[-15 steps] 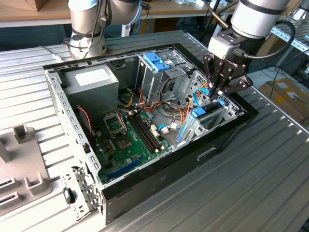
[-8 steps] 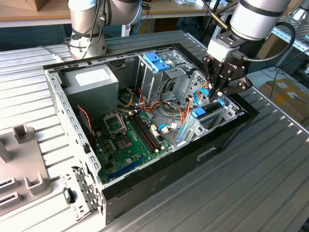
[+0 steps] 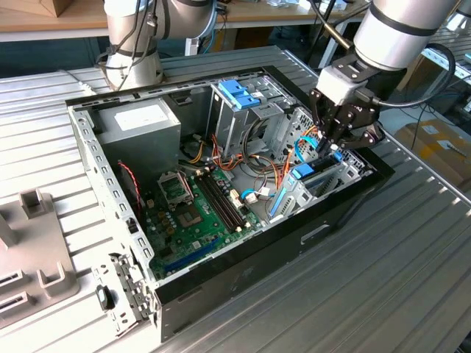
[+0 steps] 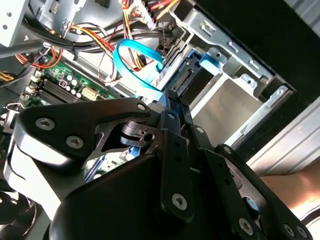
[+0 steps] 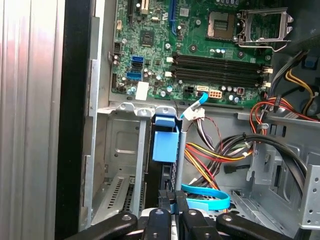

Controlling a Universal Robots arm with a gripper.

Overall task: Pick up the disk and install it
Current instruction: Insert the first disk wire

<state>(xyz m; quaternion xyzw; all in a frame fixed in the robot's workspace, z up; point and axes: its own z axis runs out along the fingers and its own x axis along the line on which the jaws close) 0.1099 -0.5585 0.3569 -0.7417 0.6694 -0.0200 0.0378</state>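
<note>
The disk (image 5: 165,144) stands on edge in the drive bay at the corner of the open computer case (image 3: 243,259), with its light-blue frame showing. In the exterior view the disk (image 3: 305,174) sits low in that bay, at the view's right. My gripper (image 3: 328,145) reaches down from above, and its black fingers are shut together at the top of the disk. The same shut fingers show in both wrist views, where their tips are right by the narrow dark slab. Most of the disk's flat faces are hidden by the bay's metal walls.
A tall metal cage with a blue top (image 3: 239,92) stands behind the bay, beside a grey power supply box (image 3: 140,121). The green motherboard (image 3: 199,213) lies on the case floor. A blue flat cable (image 5: 205,201) and coloured wires hang close to the disk. A second arm's base (image 3: 132,44) stands behind.
</note>
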